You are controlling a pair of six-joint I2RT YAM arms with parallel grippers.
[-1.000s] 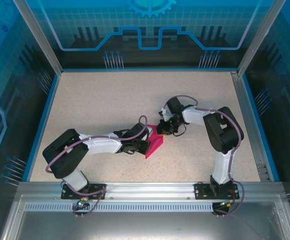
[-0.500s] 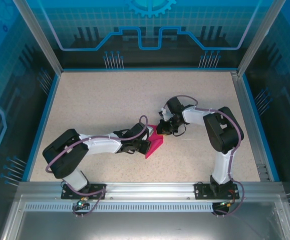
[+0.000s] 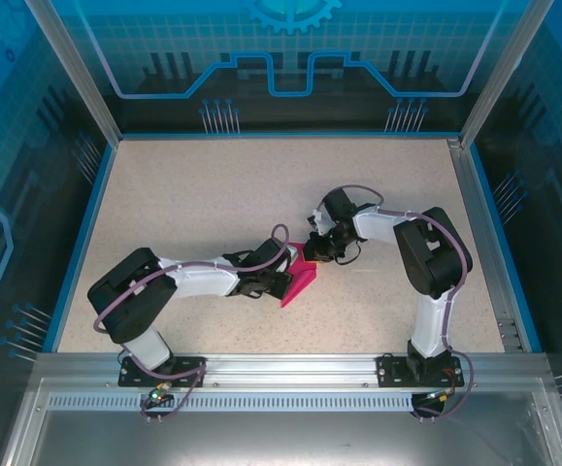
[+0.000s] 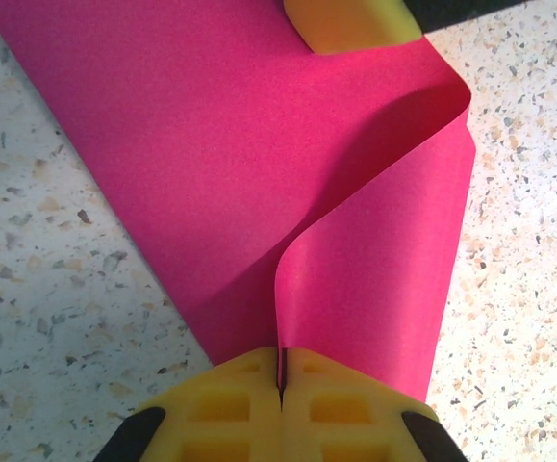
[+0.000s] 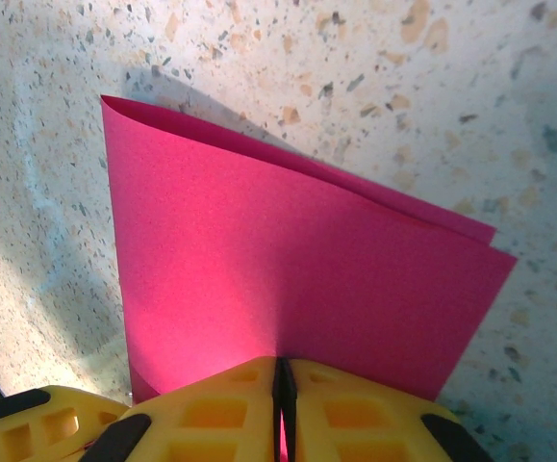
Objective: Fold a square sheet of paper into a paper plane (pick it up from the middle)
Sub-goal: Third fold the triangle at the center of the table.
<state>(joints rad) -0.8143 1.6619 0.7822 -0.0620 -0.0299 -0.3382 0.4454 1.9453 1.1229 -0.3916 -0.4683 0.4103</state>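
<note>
Sheet: the sheet point(image 3: 299, 280) lies doubled over near the middle of the table point(image 3: 193, 194), directly between your two grippers.
Left gripper: the left gripper point(image 4: 281, 373) has its jaws pressed together on an edge of the sheet, which is pinched in the seam between the yellow pads.
Right gripper: the right gripper point(image 5: 280, 380) is closed in the same way on the opposite side, with both layers running up out of its pinch.
Fold: it is loose, not creased. In your left wrist view the upper layer curls up from the pinch and rounds over at the far corner.
Which way it lies: from the left jaws the sheet runs straight ahead, ending where one of the right gripper's fingers point(image 4: 350, 21) sits on it. From the right jaws it fans forward and to both sides.
Long axis: in the overhead view it slants from beside the right gripper down toward the near edge of the table, passing the left gripper's tip.
Nearer arm: neither, since both are on the sheet.
Next move: probably flattening that soft bend into a crease, so you need the two pinches to stay opposed across the fold line.
Risk: pulling them apart unevenly could skew the layers.
</note>
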